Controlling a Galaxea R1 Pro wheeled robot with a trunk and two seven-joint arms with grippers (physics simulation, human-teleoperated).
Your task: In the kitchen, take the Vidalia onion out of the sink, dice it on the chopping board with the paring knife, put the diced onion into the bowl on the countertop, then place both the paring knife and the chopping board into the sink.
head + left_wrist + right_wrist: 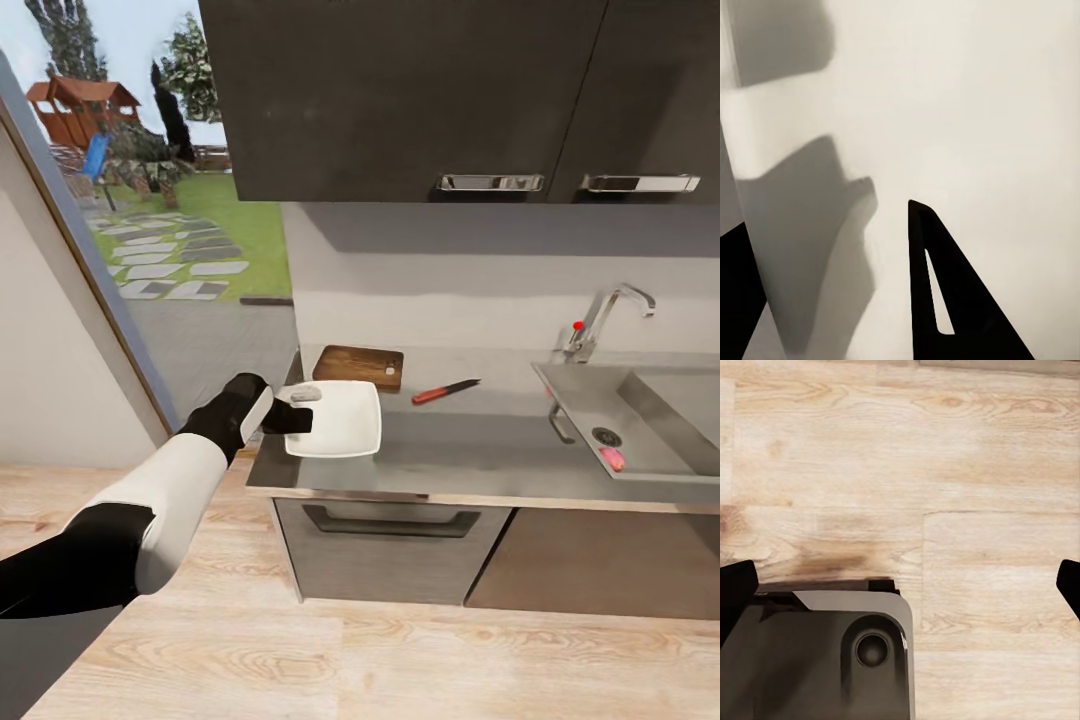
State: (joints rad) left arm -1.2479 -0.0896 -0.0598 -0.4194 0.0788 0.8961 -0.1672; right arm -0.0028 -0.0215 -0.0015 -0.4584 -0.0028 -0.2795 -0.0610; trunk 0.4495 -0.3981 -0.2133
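- Grey table (470,450) carries a white bowl (340,420) near its left front corner; the brown board (358,366) lies just behind it by the back edge.
- Red-handled knife (444,391) lies between board and sink (650,420), apart from both.
- Pinkish onion (612,459) rests in the sink beside the drain.
- Left hand (297,408) reaches over the bowl's left rim; its dark finger (945,300) shows against white, and I cannot tell its grip.
- Right hand (900,585) hangs over the wooden floor (967,472), fingertips spread wide and empty.
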